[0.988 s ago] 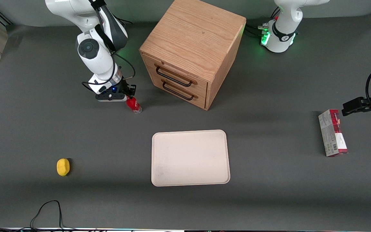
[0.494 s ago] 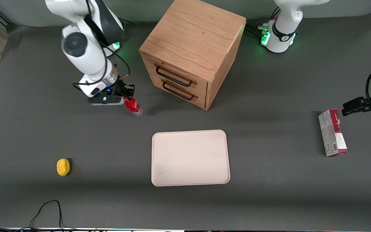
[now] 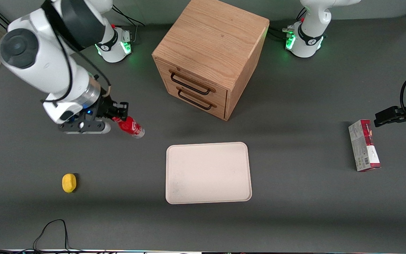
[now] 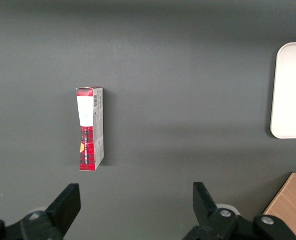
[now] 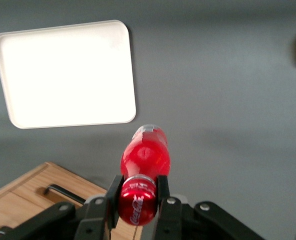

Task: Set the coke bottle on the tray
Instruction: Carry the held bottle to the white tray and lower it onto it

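Note:
My right gripper [image 3: 118, 117] is shut on the cap end of the small red coke bottle [image 3: 130, 126] and holds it in the air above the dark table, toward the working arm's end. The bottle hangs tilted, clear base pointing down toward the tray. In the right wrist view the two black fingers [image 5: 113, 192] clamp the red cap, and the bottle [image 5: 144, 157] hangs over bare table. The cream-white tray [image 3: 208, 173] lies flat and empty, nearer the front camera than the cabinet; it also shows in the right wrist view [image 5: 65, 72].
A wooden two-drawer cabinet [image 3: 210, 56] stands farther from the front camera than the tray. A yellow object [image 3: 69, 182] lies on the table toward the working arm's end. A red-and-grey carton [image 3: 364, 145] lies toward the parked arm's end.
My right gripper has risen with the coke bottle, lifting it off the table and drawing away from the cabinet, nearer the front camera.

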Robot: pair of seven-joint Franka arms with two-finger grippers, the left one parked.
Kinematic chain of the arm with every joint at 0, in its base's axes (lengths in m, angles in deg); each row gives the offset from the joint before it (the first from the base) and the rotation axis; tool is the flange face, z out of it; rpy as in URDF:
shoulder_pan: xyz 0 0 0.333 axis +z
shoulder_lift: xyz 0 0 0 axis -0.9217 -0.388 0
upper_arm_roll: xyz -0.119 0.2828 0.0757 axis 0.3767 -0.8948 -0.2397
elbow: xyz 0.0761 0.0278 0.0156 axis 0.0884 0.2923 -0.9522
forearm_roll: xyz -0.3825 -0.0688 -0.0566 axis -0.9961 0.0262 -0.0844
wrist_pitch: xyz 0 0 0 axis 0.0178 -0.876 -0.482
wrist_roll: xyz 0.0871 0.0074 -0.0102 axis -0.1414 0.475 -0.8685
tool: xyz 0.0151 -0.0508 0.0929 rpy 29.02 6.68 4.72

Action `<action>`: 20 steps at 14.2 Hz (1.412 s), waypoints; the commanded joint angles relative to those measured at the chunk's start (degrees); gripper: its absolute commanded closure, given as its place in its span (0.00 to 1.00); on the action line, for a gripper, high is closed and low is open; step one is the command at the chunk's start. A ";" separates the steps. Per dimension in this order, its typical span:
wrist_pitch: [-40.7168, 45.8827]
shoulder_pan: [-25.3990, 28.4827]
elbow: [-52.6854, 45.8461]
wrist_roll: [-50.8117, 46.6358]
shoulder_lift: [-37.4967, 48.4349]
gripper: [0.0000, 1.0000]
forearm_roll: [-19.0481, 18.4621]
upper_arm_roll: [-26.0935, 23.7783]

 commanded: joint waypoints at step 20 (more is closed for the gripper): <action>-20.74 10.18 -23.35 -1.72 -36.65 0.84 -18.35 -0.62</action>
